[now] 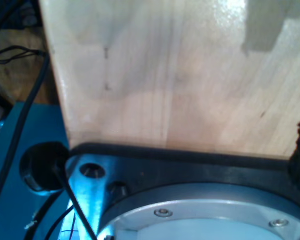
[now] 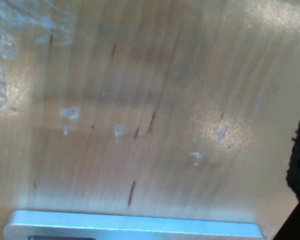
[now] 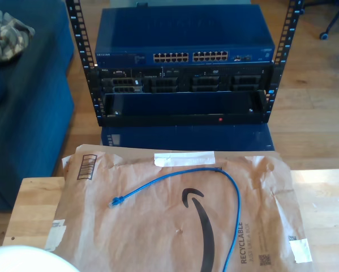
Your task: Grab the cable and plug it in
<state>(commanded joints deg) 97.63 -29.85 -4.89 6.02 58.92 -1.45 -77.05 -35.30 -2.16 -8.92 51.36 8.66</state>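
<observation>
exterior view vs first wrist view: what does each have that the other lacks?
Exterior only: the blue cable lying loose in a curve on the brown paper mailer, one plug toward the exterior view's left, and the rack behind, with the blue switch and its row of ports.
First wrist only: a grey metal ring with screws and black cords beside a blue surface.
Both: pale wooden tabletop.

Ext cam high, facing rack (image 3: 183,68); wrist cams close on wood.

Soft blurry wrist views, glare patches, exterior view sharp, evenly lit
</observation>
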